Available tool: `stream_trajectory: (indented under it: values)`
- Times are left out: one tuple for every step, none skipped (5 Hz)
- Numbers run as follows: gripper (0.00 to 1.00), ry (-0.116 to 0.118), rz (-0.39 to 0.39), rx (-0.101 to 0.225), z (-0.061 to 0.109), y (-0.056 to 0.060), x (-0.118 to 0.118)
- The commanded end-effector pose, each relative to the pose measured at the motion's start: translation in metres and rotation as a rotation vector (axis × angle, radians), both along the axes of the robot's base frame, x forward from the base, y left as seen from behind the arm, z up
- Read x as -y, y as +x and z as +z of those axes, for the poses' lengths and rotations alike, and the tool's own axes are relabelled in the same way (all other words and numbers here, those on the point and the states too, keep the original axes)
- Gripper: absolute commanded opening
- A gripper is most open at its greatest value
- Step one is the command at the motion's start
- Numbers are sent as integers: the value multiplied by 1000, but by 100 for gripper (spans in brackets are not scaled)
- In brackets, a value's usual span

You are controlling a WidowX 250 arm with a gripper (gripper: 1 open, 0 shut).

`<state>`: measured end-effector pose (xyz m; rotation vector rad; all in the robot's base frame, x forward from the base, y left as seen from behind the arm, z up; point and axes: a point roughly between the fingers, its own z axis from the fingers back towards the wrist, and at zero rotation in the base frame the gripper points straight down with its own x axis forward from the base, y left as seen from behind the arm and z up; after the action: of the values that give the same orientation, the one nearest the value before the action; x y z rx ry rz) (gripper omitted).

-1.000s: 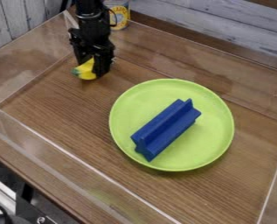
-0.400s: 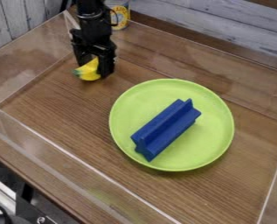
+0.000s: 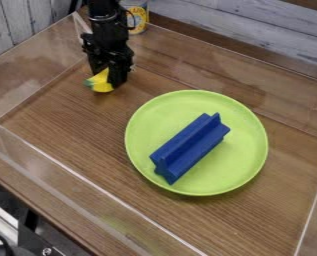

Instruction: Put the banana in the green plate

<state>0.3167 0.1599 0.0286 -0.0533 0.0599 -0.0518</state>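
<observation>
The small yellow banana [image 3: 102, 82] lies on the wooden table at the upper left, well left of the large lime-green plate [image 3: 241, 128]. My black gripper [image 3: 106, 72] stands straight down over the banana, its fingers closed on the fruit's sides. Only the lower part of the banana shows below the fingers. A blue ridged block [image 3: 188, 146] lies across the middle of the plate.
Clear acrylic walls [image 3: 27, 150] ring the wooden table. A yellow mug [image 3: 134, 18] stands behind the arm at the back edge. Grey planks form the back wall.
The gripper has tightened slightly on the banana. Arm and banana remain in nearly the same place.
</observation>
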Motion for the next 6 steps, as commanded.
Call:
stream_trajectory:
  values:
    - [0,30,10,48,26,4,-5]
    - [0,31,9,45,33,2,-3]
    - [0,34,8,44,42,0,-1]
    - [0,39,10,43,52,-2,3]
    - [0,41,11,47,63,-4,9]
    - [0,33,4,57,69,-7,21]
